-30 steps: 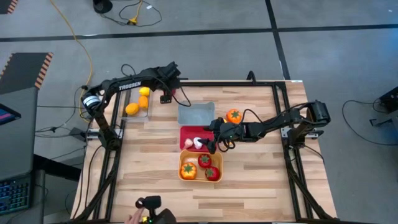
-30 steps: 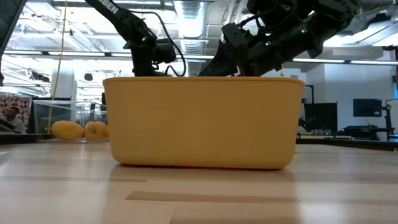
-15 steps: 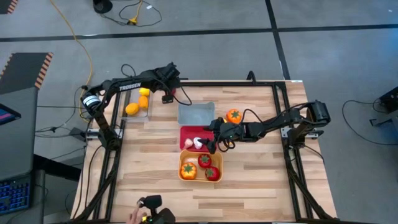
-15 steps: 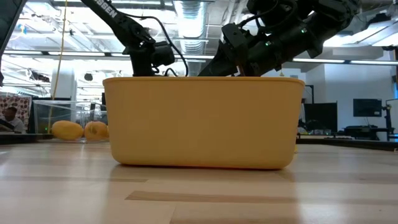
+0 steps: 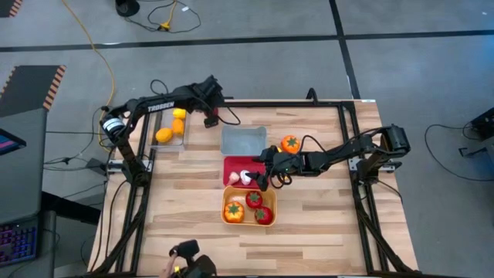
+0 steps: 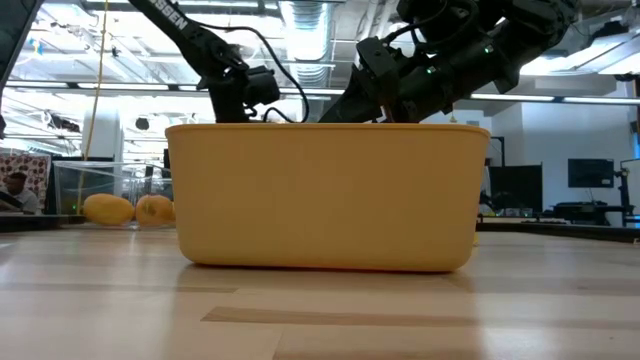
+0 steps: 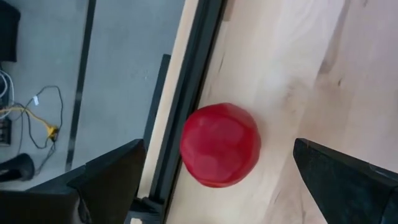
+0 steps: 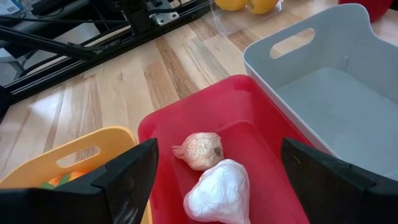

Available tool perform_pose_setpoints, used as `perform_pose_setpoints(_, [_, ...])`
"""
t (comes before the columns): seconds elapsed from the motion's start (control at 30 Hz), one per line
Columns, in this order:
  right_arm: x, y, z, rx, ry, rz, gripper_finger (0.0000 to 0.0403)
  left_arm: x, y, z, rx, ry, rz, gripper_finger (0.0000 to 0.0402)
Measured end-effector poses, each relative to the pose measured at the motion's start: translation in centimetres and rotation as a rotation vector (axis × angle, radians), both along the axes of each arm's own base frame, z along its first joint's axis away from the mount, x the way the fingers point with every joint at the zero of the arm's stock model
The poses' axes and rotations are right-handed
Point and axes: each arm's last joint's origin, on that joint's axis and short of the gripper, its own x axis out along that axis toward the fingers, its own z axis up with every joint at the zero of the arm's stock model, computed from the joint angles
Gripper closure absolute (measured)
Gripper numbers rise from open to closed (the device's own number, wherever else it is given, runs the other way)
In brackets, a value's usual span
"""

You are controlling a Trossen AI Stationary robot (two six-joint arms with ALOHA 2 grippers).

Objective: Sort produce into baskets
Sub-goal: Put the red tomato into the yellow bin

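Note:
A red tomato (image 7: 221, 144) lies on the wooden table by its far edge rail. My left gripper (image 5: 210, 116) hovers over it, open, one finger on either side and clear of it. My right gripper (image 5: 262, 176) hangs open over the red basket (image 8: 165, 134), holding nothing. A white garlic bulb and a tan onion lie in that basket. The pale blue-grey basket (image 5: 243, 141) stands behind it, with nothing in it. The orange basket (image 5: 248, 207) in front holds two tomatoes and an orange piece. An orange green-stemmed piece (image 5: 290, 144) rests on the table.
A clear tray (image 5: 170, 128) at the far left holds yellow and orange fruit. The black frame rail (image 7: 186, 93) runs close beside the tomato. A person's hand (image 5: 171, 268) with a black device shows at the near edge. Bare wood lies on the table's right and near left.
My left gripper has rolled a little about its own line while staying over the far edge. My right gripper has kept still.

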Motion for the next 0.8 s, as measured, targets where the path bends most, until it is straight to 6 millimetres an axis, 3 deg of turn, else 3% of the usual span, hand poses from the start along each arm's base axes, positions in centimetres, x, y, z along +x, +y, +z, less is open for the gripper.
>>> perform_pose_setpoints(0.33, [0.0,0.0,0.0,0.000,0.000,0.000,0.0038,-0.6,0.7,-0.2,-0.028,-0.053,0.038,0.0003])
perform_pose_setpoints(0.8, [0.0,0.0,0.0,0.000,0.000,0.000,0.0038,-1.5,0.3,-4.2,0.076,-0.094,0.072,0.0003])
